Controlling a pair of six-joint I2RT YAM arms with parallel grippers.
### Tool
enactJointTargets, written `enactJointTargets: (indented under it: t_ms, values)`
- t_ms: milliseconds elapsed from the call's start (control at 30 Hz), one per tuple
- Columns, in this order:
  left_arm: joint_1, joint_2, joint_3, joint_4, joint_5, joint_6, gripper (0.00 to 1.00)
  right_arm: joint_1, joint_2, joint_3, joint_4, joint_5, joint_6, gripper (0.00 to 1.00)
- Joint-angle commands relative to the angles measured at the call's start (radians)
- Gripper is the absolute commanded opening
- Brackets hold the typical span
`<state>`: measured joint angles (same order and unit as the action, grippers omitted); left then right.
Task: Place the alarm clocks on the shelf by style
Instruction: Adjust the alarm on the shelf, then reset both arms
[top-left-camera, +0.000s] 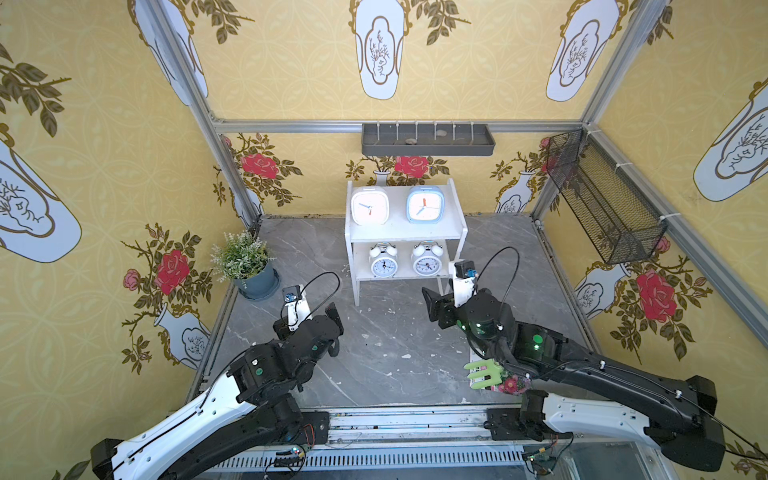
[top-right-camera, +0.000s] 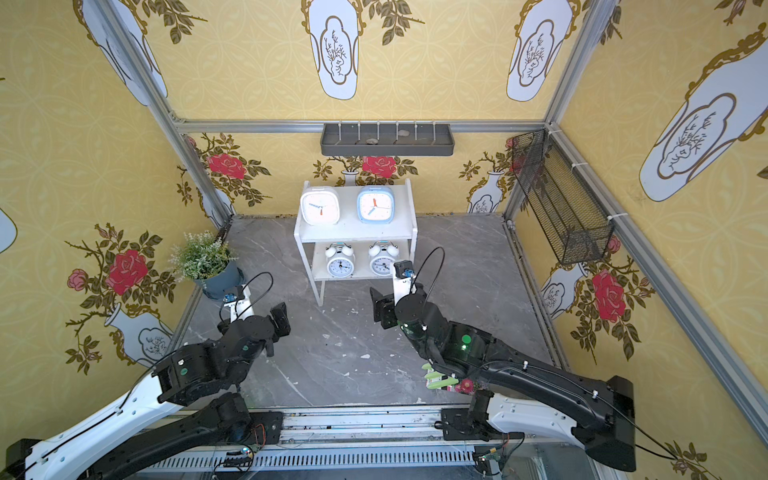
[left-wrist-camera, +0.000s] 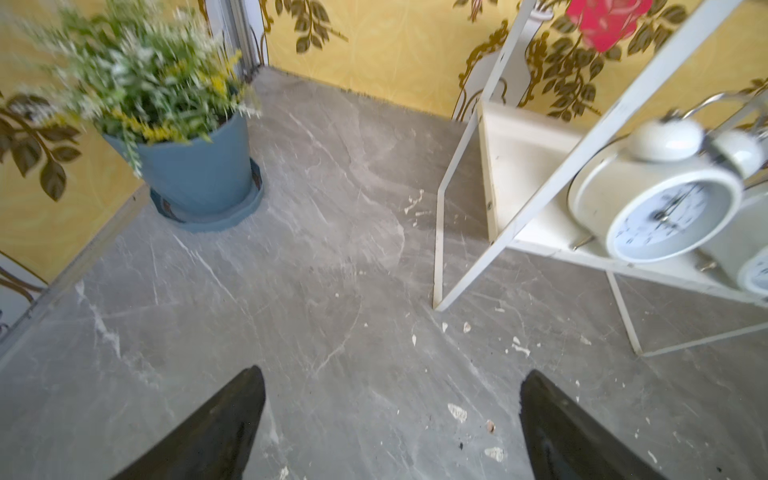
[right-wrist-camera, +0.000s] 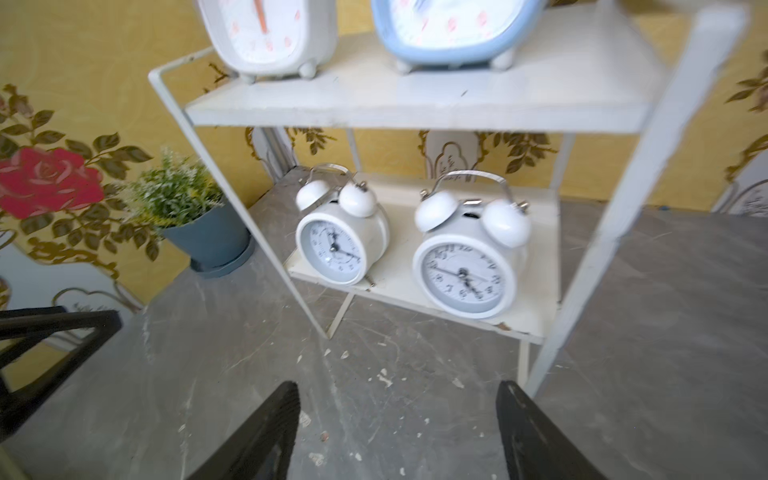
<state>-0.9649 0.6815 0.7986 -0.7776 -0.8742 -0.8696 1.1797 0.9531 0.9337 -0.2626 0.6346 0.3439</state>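
Note:
The white two-tier shelf (top-left-camera: 405, 233) (top-right-camera: 353, 235) stands at the back of the grey floor. Its top board holds a white rounded-square alarm clock (top-left-camera: 370, 205) and a light blue one (top-left-camera: 424, 204). Two white twin-bell clocks (top-left-camera: 383, 261) (top-left-camera: 427, 260) stand side by side on the lower board, also seen in the right wrist view (right-wrist-camera: 341, 245) (right-wrist-camera: 467, 270). My right gripper (top-left-camera: 451, 299) (right-wrist-camera: 398, 384) hovers just in front of the shelf's right leg, open and empty. My left gripper (top-left-camera: 309, 319) (left-wrist-camera: 392, 372) is open over bare floor, left of the shelf.
A potted plant (top-left-camera: 249, 266) (left-wrist-camera: 187, 137) stands in the back left corner. A grey tray (top-left-camera: 428, 139) hangs on the back wall and a black mesh basket (top-left-camera: 602, 199) on the right wall. A green plastic item (top-left-camera: 484, 374) lies under my right arm.

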Motion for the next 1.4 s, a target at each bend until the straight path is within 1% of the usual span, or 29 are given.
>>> enactJointTargets:
  t_ms: [0, 33, 67, 167, 233, 267, 367, 400, 467, 500, 533, 567, 633, 700, 733, 800, 833, 867, 900, 967, 1000, 1067, 1133, 1167, 1200, 1267, 1333, 1367]
  values:
    - [0.042, 0.018, 0.083, 0.119, -0.127, 0.253, 0.99, -0.013, 0.001, 0.123, -0.216, 0.195, -0.002, 0.80]
    - [0.090, 0.031, 0.117, 0.168, -0.121, 0.323, 0.99, -0.041, 0.017, 0.173, -0.226, 0.192, -0.031, 0.80]
    - [0.153, 0.049, 0.147, 0.200, -0.088, 0.373, 0.99, -0.094, 0.047, 0.232, -0.262, 0.170, -0.038, 0.79]
    - [0.348, 0.114, 0.268, 0.225, 0.052, 0.439, 0.99, -0.329, 0.118, 0.373, -0.299, -0.029, -0.070, 0.78]
    - [0.432, 0.153, 0.315, 0.260, 0.069, 0.486, 0.99, -0.448, 0.134, 0.405, -0.252, -0.116, -0.103, 0.80]
    - [0.463, 0.171, 0.316, 0.322, 0.066, 0.546, 0.99, -0.517, 0.153, 0.431, -0.252, -0.166, -0.101, 0.81]
    - [0.535, 0.223, 0.254, 0.508, 0.074, 0.695, 0.99, -0.720, 0.196, 0.463, -0.227, -0.321, -0.063, 0.82]
    - [0.573, 0.239, 0.225, 0.552, 0.089, 0.710, 0.99, -0.787, 0.200, 0.449, -0.204, -0.361, -0.038, 0.82]
    - [0.639, 0.266, 0.127, 0.652, 0.114, 0.711, 0.99, -0.925, 0.194, 0.363, -0.129, -0.448, 0.027, 0.84]
    - [0.662, 0.275, 0.067, 0.718, 0.128, 0.717, 0.99, -0.976, 0.182, 0.302, -0.068, -0.457, 0.058, 0.85]
    - [0.683, 0.280, 0.007, 0.785, 0.134, 0.718, 0.99, -1.007, 0.168, 0.231, -0.004, -0.451, 0.087, 0.92]
    - [0.702, 0.284, -0.049, 0.847, 0.143, 0.734, 0.99, -1.027, 0.156, 0.168, 0.051, -0.446, 0.097, 0.98]
    - [0.738, 0.304, -0.157, 0.987, 0.139, 0.763, 0.99, -1.041, 0.147, 0.033, 0.172, -0.411, 0.085, 0.98]
    - [0.793, 0.356, -0.243, 1.080, 0.152, 0.756, 0.99, -1.042, 0.171, -0.102, 0.272, -0.335, 0.070, 0.98]
    - [0.811, 0.383, -0.269, 1.103, 0.154, 0.747, 0.99, -1.046, 0.185, -0.144, 0.307, -0.295, 0.061, 0.98]
    - [0.832, 0.444, -0.335, 1.196, 0.142, 0.750, 0.99, -1.049, 0.234, -0.224, 0.396, -0.256, -0.025, 0.98]
    - [0.832, 0.466, -0.368, 1.255, 0.150, 0.762, 0.99, -1.050, 0.258, -0.249, 0.421, -0.230, -0.038, 0.98]
    - [0.836, 0.484, -0.390, 1.339, 0.162, 0.802, 0.99, -1.057, 0.290, -0.273, 0.448, -0.194, -0.042, 0.98]
    - [0.835, 0.480, -0.395, 1.342, 0.175, 0.814, 0.99, -1.070, 0.316, -0.299, 0.477, -0.174, -0.042, 0.98]
    - [0.843, 0.480, -0.414, 1.393, 0.211, 0.842, 0.99, -1.120, 0.353, -0.364, 0.544, -0.187, -0.041, 0.98]
    - [0.848, 0.479, -0.417, 1.404, 0.212, 0.844, 0.99, -1.154, 0.367, -0.398, 0.575, -0.191, -0.010, 0.98]
    - [0.869, 0.459, -0.428, 1.396, 0.264, 0.843, 0.99, -1.214, 0.353, -0.426, 0.594, -0.244, 0.009, 0.98]
    - [0.892, 0.419, -0.453, 1.387, 0.311, 0.825, 0.99, -1.221, 0.315, -0.507, 0.768, -0.253, -0.043, 0.98]
    - [0.906, 0.400, -0.466, 1.371, 0.356, 0.816, 0.99, -1.230, 0.305, -0.539, 0.844, -0.281, -0.093, 0.98]
    - [0.920, 0.382, -0.470, 1.322, 0.402, 0.801, 0.99, -1.232, 0.305, -0.551, 0.879, -0.296, -0.151, 0.98]
    - [0.930, 0.387, -0.493, 1.274, 0.446, 0.770, 0.99, -1.235, 0.302, -0.534, 0.824, -0.294, -0.164, 0.98]
    - [0.912, 0.407, -0.528, 1.335, 0.457, 0.769, 0.99, -1.233, 0.289, -0.547, 0.772, -0.295, -0.160, 0.98]
    - [0.906, 0.424, -0.540, 1.391, 0.469, 0.791, 0.99, -1.230, 0.271, -0.587, 0.788, -0.290, -0.140, 0.98]
